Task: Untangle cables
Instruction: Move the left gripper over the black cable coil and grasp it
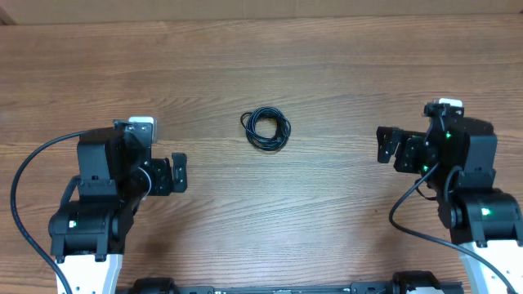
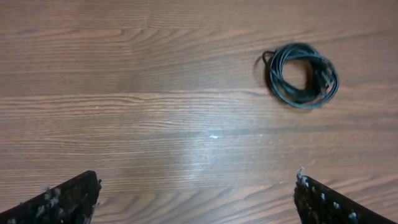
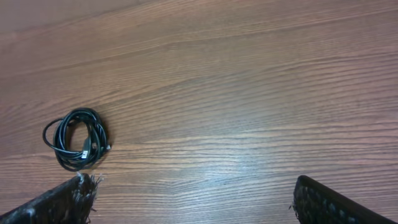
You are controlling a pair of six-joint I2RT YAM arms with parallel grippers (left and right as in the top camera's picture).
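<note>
The cables (image 1: 267,129) lie as one small black coiled bundle on the wooden table, midway between the arms. In the left wrist view the cables (image 2: 301,76) sit at the upper right, well ahead of the fingers. The right wrist view shows the cables (image 3: 77,138) at the lower left, just beyond the left fingertip. My left gripper (image 1: 177,173) is open with nothing between its fingers (image 2: 68,198), left of the bundle. On the other side, my right gripper (image 1: 386,144) also stands open and empty, its fingers (image 3: 329,204) spread wide.
The wooden table (image 1: 270,57) stretches across the whole view. Thick black arm wires (image 1: 24,175) loop at the left and another wire (image 1: 409,214) at the right near the arm bases.
</note>
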